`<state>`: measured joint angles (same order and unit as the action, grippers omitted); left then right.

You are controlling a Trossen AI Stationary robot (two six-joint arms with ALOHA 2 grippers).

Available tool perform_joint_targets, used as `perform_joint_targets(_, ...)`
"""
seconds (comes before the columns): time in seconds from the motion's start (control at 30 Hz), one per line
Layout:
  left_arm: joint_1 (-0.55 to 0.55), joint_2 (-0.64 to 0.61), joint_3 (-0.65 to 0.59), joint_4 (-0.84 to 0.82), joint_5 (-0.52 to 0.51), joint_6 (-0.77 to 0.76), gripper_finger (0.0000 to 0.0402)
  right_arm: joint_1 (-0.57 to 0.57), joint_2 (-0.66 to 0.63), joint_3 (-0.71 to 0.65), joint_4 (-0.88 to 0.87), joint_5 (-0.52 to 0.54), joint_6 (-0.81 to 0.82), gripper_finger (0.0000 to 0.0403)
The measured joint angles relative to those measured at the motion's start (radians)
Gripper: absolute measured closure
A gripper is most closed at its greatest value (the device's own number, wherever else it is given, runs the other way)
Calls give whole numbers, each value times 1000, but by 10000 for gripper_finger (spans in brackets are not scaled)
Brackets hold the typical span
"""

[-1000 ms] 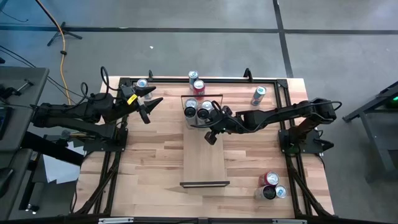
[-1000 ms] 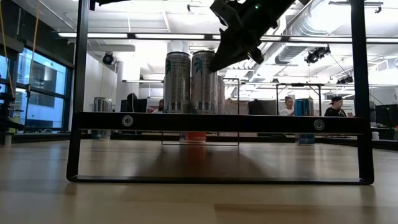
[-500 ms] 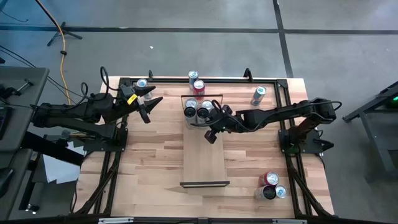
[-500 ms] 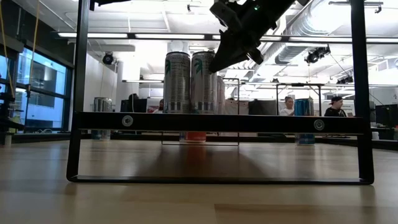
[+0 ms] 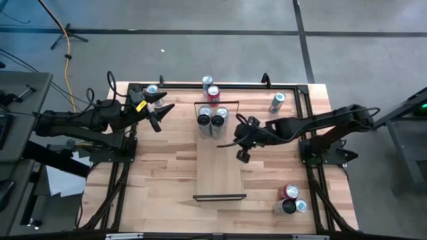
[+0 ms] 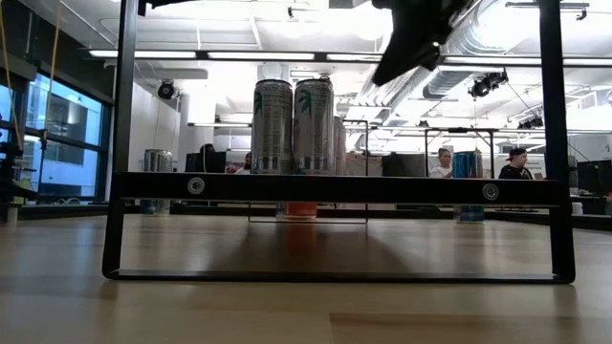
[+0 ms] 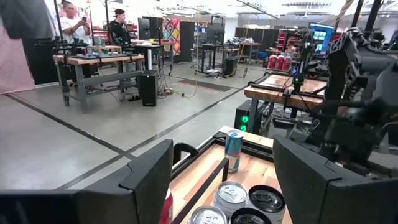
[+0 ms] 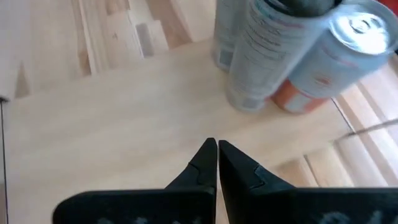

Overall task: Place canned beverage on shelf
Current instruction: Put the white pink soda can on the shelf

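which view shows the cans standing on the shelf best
The low view: the cans on the shelf stand upright side by side above the shelf's edge. The high view shows them from above, at a slant. The right wrist view sees them slanted and partly cropped; the left wrist view shows just lids.

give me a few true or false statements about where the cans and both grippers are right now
1. Two tall cans stand side by side on the shelf. True.
2. The right gripper is shut on a can. False: its fingers are shut on nothing, over the shelf's right edge, apart from the cans.
3. The left gripper holds a can above the shelf. False: it hangs open and empty over the table's far left part.
4. A cluster of cans stands at the table's near right corner. True.
5. A lone can stands on the table to the right of the shelf's far end. True.
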<state>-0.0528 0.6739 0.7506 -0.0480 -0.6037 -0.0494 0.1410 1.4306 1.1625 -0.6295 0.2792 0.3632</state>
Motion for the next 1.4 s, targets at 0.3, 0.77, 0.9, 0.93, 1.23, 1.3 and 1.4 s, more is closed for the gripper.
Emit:
perform_joint_targets(0.3, 0, 0, 0, 0, 1, -2, 167, -10, -215, -169, 17, -1, 58, 403)
perform_joint_targets(0.77, 0, 0, 0, -13, -1, 34, 167, -10, -581, -476, 391, -1, 162, 403)
perform_joint_targets(0.9, 0, 0, 0, -17, -3, 34, 167, -10, -600, -476, 457, 9, 124, 403)
perform_joint_targets(0.93, 0, 0, 0, -17, -3, 34, 167, -10, -601, -476, 499, 9, 100, 403)
perform_joint_targets(1.23, 0, 0, 0, -16, -3, 1, 167, -25, -581, -476, 869, 9, -139, 403)
perform_joint_targets(1.3, 0, 0, 0, -16, -3, 1, 167, -36, -581, -476, 886, 9, -158, 403)
perform_joint_targets(1.4, 0, 0, 0, -16, -3, -1, 167, -48, -580, -476, 881, 6, -159, 403)
